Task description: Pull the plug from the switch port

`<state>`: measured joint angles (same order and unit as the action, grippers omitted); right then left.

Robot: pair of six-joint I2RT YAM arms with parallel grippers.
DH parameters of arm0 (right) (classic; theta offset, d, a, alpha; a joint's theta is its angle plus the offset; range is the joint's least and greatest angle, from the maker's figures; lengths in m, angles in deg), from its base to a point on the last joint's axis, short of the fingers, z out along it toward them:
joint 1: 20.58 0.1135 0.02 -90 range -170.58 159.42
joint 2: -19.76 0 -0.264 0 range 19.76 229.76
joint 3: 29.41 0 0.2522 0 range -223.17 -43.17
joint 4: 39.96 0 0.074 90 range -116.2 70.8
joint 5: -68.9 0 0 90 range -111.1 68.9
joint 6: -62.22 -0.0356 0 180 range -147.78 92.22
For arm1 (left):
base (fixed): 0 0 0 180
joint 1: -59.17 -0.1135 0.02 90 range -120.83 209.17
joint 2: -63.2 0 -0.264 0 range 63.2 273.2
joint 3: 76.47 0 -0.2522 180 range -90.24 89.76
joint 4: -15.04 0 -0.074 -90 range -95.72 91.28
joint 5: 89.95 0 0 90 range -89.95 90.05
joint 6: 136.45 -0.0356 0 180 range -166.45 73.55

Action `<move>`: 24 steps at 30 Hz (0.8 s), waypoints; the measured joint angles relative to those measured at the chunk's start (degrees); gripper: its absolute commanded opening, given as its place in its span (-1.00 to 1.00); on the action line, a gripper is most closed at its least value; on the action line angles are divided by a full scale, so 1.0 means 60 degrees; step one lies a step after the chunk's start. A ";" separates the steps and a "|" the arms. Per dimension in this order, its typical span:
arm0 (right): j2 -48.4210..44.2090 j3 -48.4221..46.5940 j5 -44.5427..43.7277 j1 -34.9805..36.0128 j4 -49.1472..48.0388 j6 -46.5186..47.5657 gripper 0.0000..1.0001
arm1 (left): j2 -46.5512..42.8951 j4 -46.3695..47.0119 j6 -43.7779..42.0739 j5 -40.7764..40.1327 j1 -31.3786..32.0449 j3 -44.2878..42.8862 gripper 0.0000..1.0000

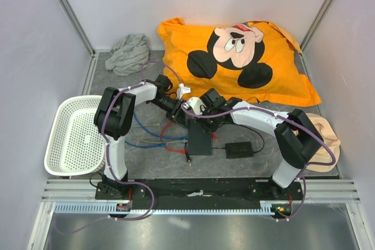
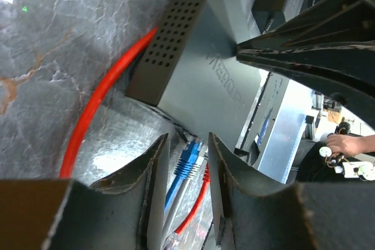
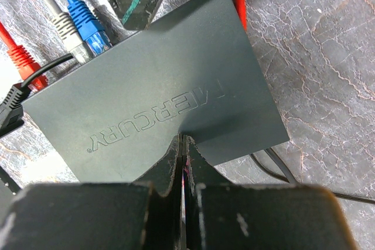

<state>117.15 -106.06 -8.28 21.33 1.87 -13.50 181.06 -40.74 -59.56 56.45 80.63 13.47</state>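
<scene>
The switch [image 1: 199, 140] is a flat black box marked MERCURY [image 3: 158, 103], lying on the grey marbled table. Blue [image 3: 88, 24], grey [image 3: 67, 32] and red [image 3: 20, 58] plugs sit in its socket edge, beside a black lead [image 3: 12, 96]. My left gripper [image 2: 187, 144] is open, its fingers [image 2: 155, 168] either side of the blue plug [image 2: 188, 162] and grey plug, with gaps showing. My right gripper [image 3: 183, 139] is shut and empty, its tips resting on the switch's top face [image 2: 205, 68]. In the top view both grippers [image 1: 183, 114] [image 1: 200, 122] meet at the switch's far end.
A black power brick [image 1: 239, 149] lies right of the switch. Blue and red cables [image 1: 153, 139] trail left. A white basket [image 1: 73, 136] stands at the left edge, an orange Mickey pillow [image 1: 234, 57] and grey cloth [image 1: 129, 54] at the back, a beige object [image 1: 323, 139] at right.
</scene>
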 measured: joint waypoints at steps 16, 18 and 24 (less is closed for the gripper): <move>-0.0055 0.0080 -0.0044 0.0025 -0.0095 0.0011 -1.00 | 0.0412 -0.0200 -0.0189 0.0087 0.0248 0.0605 -0.34; -0.0066 0.0098 -0.0047 0.0025 -0.0109 0.0011 -1.00 | 0.0463 -0.0259 -0.0229 0.0149 0.0262 0.0605 -0.38; -0.0076 0.0106 -0.0069 0.0025 -0.0106 0.0011 -1.00 | 0.0492 -0.0346 -0.0375 0.0382 0.0302 0.0605 -0.53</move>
<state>116.69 -105.43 -8.69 21.49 1.24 -13.43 184.01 -42.82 -61.81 58.75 82.44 17.10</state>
